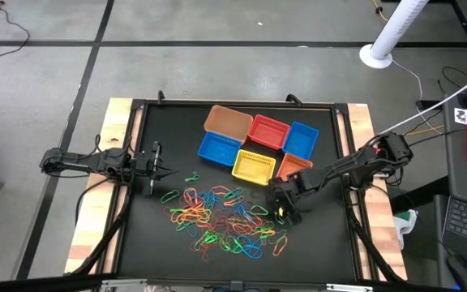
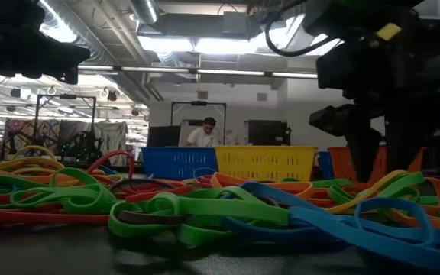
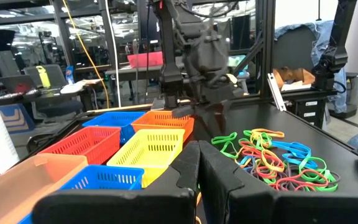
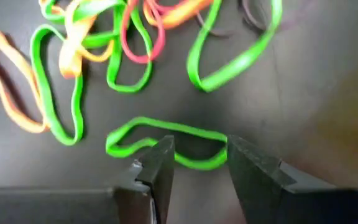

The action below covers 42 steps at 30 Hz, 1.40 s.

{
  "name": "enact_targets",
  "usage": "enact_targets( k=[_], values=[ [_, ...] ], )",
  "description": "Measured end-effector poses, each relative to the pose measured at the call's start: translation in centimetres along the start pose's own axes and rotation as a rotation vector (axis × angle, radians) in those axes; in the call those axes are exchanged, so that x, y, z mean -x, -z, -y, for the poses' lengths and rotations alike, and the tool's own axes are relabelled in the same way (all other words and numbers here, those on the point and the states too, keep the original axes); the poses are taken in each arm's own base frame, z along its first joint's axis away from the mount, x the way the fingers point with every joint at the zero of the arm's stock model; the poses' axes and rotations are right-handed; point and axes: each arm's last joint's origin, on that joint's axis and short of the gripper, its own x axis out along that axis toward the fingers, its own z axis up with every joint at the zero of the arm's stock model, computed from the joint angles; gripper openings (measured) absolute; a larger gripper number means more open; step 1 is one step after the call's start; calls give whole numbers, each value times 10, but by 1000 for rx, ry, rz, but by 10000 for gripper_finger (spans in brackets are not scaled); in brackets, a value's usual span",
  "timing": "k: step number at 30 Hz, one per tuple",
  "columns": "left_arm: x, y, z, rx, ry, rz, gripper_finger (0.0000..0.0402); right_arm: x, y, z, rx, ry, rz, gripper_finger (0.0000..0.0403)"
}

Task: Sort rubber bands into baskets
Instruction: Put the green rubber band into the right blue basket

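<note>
The high view looks straight down on the whole table (image 1: pixel 136 243). The low view looks level across it, very near the rubber bands (image 2: pixel 205 210). The left wrist view faces the baskets (image 3: pixel 148 146). The right wrist view looks closely down on bands.

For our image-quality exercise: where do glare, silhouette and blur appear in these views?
Low view: ceiling lights glare, leaving the right pincer a dark silhouette. Right wrist view: the green rubber band and nearby bands look soft and blurred.

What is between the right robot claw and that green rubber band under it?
Nothing: the right wrist view shows the right gripper with open jaws right over the green rubber band, only bare black table around.
</note>
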Motion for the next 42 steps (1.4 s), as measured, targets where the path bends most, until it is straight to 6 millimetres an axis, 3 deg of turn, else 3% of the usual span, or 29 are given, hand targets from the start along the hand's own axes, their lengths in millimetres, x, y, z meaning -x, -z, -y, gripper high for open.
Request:
enact_targets(
  k=[6, 17, 20, 26, 32, 42],
  values=[
    [0, 0, 0, -3, 1, -5, 4, -8, 3, -1, -3, 87, -48, 150],
    [-1, 1, 0, -3, 2, -12, 4, -22, 4, 0, -25, 32, -86, 142],
    [-1, 1, 0, -3, 2, -12, 4, -21, 4, 0, -26, 20, -82, 112],
    [-1, 1, 0, -2, 2, -12, 4, -22, 4, -2, -26, -4, -83, 16],
    [-1, 1, 0, -2, 2, -12, 4, -12, -14, -2, -22, 1, -67, 19],
    [-1, 1, 0, -2, 2, -12, 4, 35, -50, -3, 22, 70, -118, 3]
  ],
)
